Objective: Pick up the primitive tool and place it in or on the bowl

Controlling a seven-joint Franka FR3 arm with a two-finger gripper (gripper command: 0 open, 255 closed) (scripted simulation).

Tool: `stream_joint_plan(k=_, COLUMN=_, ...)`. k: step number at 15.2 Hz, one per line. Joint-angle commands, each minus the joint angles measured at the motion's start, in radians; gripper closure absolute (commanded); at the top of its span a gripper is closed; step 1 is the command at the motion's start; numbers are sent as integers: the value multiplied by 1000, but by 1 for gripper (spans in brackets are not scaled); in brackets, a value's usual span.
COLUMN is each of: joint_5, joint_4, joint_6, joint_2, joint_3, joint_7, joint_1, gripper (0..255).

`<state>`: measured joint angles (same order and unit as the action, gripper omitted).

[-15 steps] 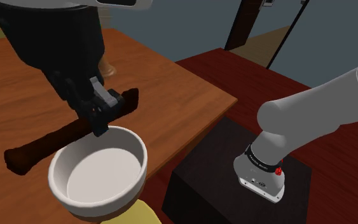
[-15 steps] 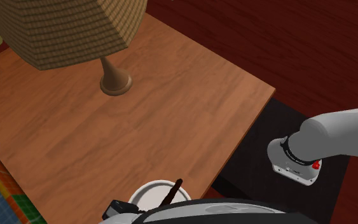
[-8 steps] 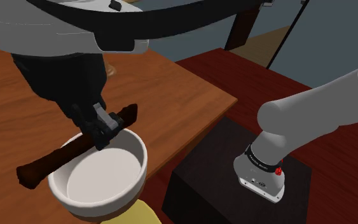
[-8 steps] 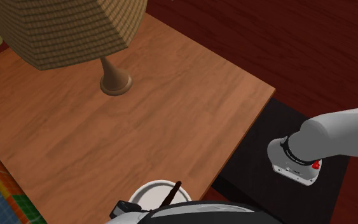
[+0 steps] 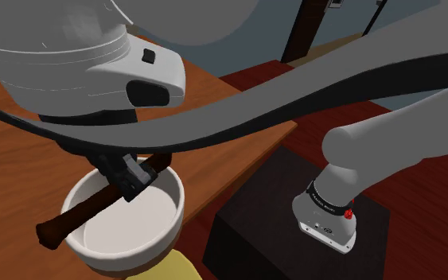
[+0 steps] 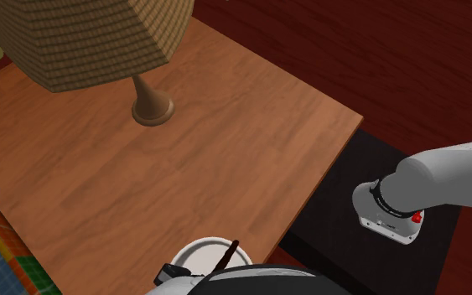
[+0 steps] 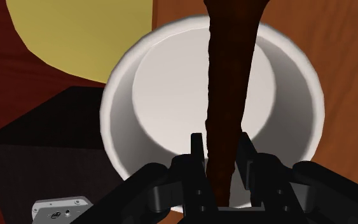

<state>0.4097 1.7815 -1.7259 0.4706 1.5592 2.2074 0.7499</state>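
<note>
The primitive tool is a long dark brown stick, and my gripper is shut on it towards one end. It lies slanted across the white bowl, one end sticking out past the rim on the shoulder view's left. In the wrist view the black fingers clasp the tool, which runs straight over the bowl's hollow. In the second exterior view the tool's tip shows above the bowl's rim at the table's near edge.
A lamp with a woven shade and a wooden base stands on the wooden table. The black stand sits beside the table's edge. A yellow thing lies next to the bowl.
The gripper has come down and towards the bowl with the tool held. The arm's white and dark links have swung across the shoulder view's top.
</note>
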Motion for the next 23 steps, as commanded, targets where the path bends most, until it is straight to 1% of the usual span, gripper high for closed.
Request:
stream_joint_plan(k=1, joint_5=1, joint_4=2, joint_6=-2, joint_2=0, joint_3=1, joint_7=0, joint_1=0, gripper=255)
stream_joint_plan(k=5, joint_5=1, joint_4=2, joint_6=-2, joint_2=0, joint_3=1, joint_7=0, joint_1=0, gripper=255)
stream_joint_plan(k=6, joint_5=1, joint_4=2, joint_6=-2, joint_2=0, joint_3=1, joint_7=0, joint_1=0, gripper=0)
stream_joint_plan(k=11, joint_5=1, joint_4=2, joint_6=-2, joint_2=0, joint_3=1, joint_7=0, joint_1=0, gripper=0)
stream_joint_plan(k=15, joint_5=-24, joint_4=-133, joint_6=118, joint_2=-18, joint_3=0, joint_7=20, joint_1=34, gripper=0)
stream_joint_plan(k=23, joint_5=-24, joint_4=-133, joint_6=118, joint_2=-18, joint_3=0, joint_7=20, joint_1=34, gripper=0)
